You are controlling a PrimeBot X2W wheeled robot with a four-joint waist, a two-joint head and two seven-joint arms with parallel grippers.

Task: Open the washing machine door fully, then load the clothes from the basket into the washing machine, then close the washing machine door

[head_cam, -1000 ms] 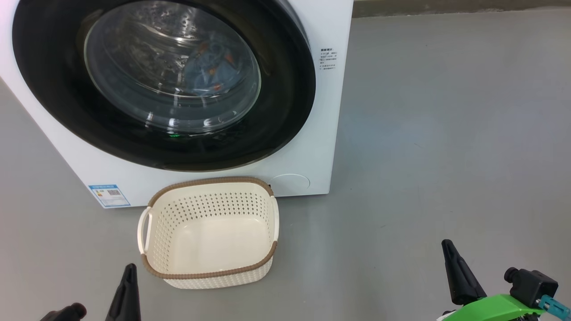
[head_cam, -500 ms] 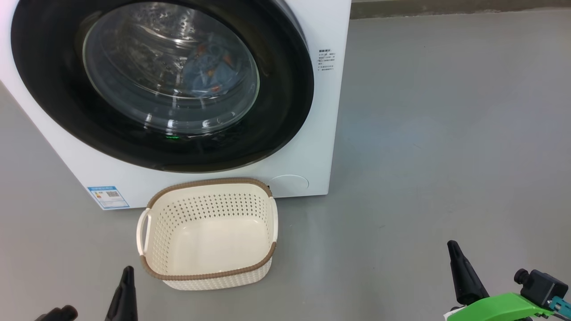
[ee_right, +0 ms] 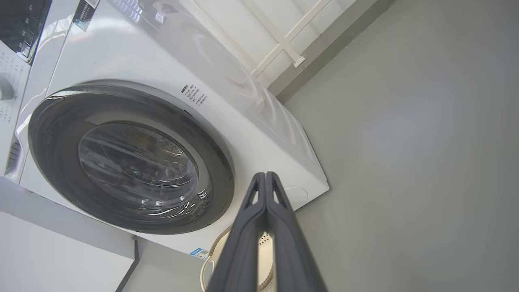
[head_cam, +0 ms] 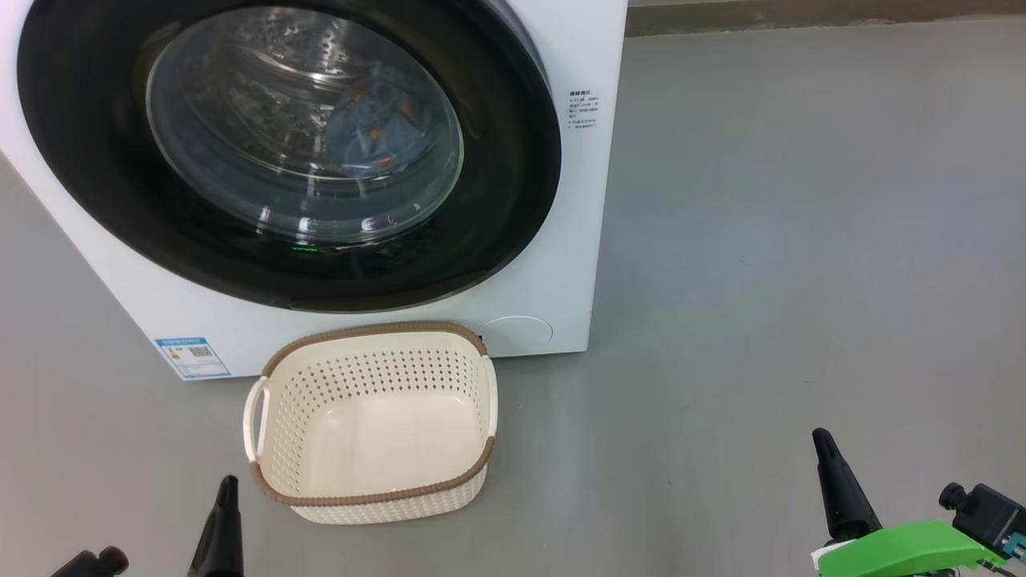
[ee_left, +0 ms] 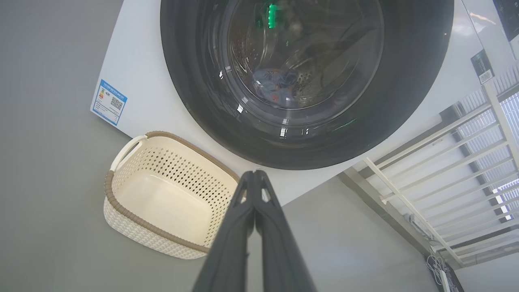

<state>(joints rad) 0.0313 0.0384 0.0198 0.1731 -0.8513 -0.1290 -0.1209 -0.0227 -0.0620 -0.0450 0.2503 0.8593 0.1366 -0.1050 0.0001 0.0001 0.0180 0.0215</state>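
Note:
The white washing machine (head_cam: pixel 577 200) fills the upper left of the head view. Its glossy black door (head_cam: pixel 497 184) sits closed against the front. Through the glass bowl, light blue clothes (head_cam: pixel 373 128) with orange prints lie inside the drum; the same clothes (ee_left: pixel 275 83) appear in the left wrist view. The cream basket (head_cam: pixel 373 489) stands empty on the floor just before the machine. My left gripper (head_cam: pixel 224 521) is shut at the lower left, near the basket's front corner. My right gripper (head_cam: pixel 834 481) is shut at the lower right, far from both.
Grey floor (head_cam: pixel 801 240) spreads to the right of the machine. A blue label sticker (head_cam: pixel 192 357) marks the machine's lower left. A white railing (ee_left: pixel 446 162) stands beside the machine, with cables on the floor near it. A second appliance (ee_right: pixel 16 48) stands next to the machine.
The head view has drifted slightly, so machine and basket sit a little left and lower. Both grippers have stayed at about the same height, still shut.

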